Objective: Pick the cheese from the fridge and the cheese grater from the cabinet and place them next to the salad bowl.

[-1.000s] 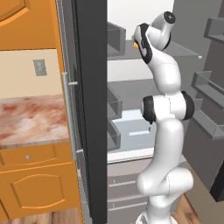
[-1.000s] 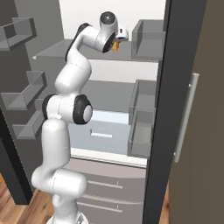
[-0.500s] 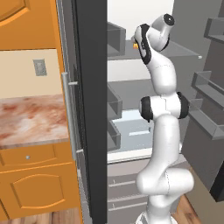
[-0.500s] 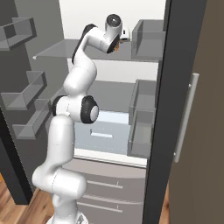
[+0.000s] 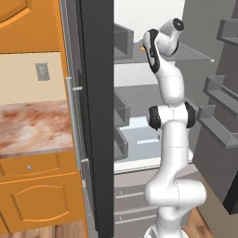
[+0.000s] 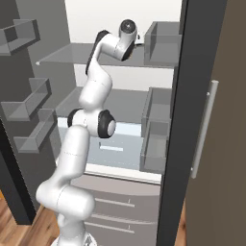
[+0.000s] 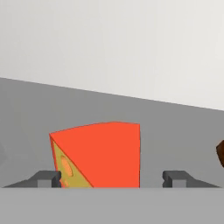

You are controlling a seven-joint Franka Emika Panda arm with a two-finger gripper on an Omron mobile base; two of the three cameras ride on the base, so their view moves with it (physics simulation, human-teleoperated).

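A: Right, left base view first — where is the hand?

B: The white arm reaches up into the tall grey fridge (image 5: 204, 116), and its two-finger gripper (image 5: 145, 45) is at the upper grey shelf (image 5: 186, 52). A speck of orange sits just at the hand; I can't make out the fingers from here.

A: And the right base view?

B: Same reach from the other side. The gripper (image 6: 139, 40) points in over that shelf (image 6: 62, 54), beside a grey door bin (image 6: 163, 43). The wrist hides what lies in front of it.

A: Then the hand view settles it?

B: Mostly. The small wedge of cheese with its red-orange rind and a yellow holed face (image 7: 98, 153) sits on the shelf straight ahead of the gripper (image 7: 113, 178), between the two dark fingertips (image 7: 46, 178). The left tip is just beside the wedge's yellow face; the right tip stands apart from the rind side. The jaws are wide and grip nothing yet.

A: Which way does the wedge run?

B: Its thin edge points back toward the gripper, and it lies off-centre toward the left finger. I'd judge that closing here catches it across its width. A dark brown lump (image 7: 220, 153) sits at the right edge, clear of the jaws.
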